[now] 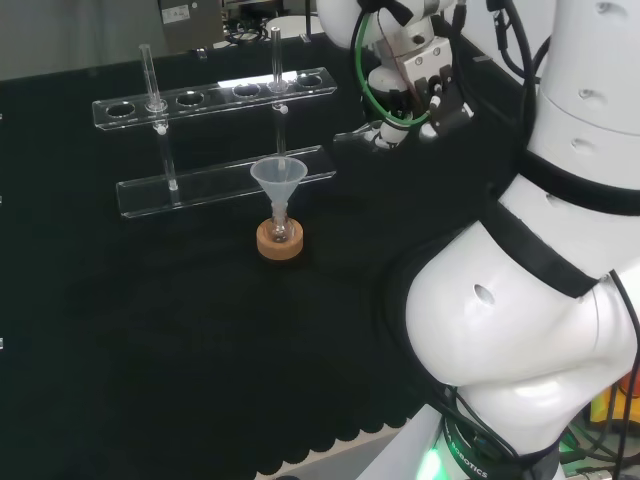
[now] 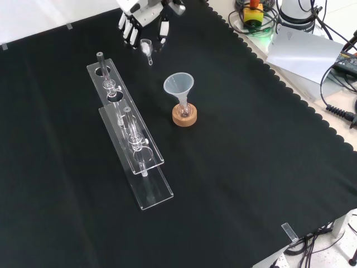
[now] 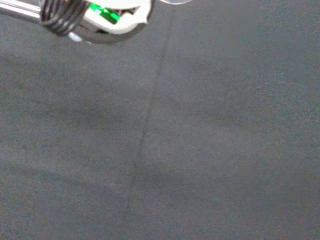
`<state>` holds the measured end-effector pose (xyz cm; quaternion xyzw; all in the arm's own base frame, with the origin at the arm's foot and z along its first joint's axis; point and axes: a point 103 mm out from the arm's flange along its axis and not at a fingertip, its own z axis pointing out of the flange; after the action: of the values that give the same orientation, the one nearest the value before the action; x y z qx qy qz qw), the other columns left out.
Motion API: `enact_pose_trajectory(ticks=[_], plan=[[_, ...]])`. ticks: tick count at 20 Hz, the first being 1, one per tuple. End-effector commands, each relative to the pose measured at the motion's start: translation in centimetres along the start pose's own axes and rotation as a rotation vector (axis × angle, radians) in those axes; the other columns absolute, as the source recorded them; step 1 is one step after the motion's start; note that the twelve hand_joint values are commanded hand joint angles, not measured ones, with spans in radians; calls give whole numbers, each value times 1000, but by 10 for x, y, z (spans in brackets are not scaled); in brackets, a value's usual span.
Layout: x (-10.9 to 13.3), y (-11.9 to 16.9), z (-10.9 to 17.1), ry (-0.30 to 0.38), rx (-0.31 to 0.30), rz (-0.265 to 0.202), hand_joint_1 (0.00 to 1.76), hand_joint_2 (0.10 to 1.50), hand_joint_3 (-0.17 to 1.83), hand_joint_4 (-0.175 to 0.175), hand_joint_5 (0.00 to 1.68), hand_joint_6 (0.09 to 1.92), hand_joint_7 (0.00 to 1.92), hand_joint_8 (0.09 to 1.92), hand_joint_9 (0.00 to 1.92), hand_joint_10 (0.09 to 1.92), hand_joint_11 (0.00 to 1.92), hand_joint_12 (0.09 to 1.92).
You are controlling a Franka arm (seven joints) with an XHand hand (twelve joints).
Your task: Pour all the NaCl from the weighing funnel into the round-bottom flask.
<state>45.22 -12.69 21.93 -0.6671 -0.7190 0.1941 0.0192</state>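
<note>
At the top of the front view, left of centre, the hand [image 2: 146, 21] hangs over the black tabletop [image 2: 251, 167] with its fingers [image 2: 127, 30] pointing down and curled about a small clear piece, which I take to be the weighing funnel [image 2: 147, 49]; whether it has salt in it cannot be made out. It is well apart from the target, up and to the left of it in that view. The round-bottom flask [image 2: 184, 111] stands near the frame's centre on a cork ring [image 2: 184, 117], with a clear plastic funnel [image 2: 178, 85] seated in its neck. Judging from this, the pour is not yet begun: the weighing funnel must be carried over the plastic funnel's mouth and tipped.

Counted: one flask, one cork ring, one plastic funnel, one weighing funnel. One clear two-tier rack [image 1: 215, 130] stands upper left in the head view, with two tubes plainly upright in it.
</note>
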Motion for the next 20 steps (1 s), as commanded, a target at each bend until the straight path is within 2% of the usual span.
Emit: enact_pose_trajectory(ticks=[1,8,20], plan=[[-2,-21,-16,-33,26,5,1068,744,635,175,1110,950,631,679,1006,397,678,1141],[8,-27,-37,-51,36,-22,1068,741,642,175,1110,953,626,678,1002,396,676,1143],[55,-34,-66,-122,51,-81,1068,735,657,175,1108,961,617,676,994,396,673,1146]])
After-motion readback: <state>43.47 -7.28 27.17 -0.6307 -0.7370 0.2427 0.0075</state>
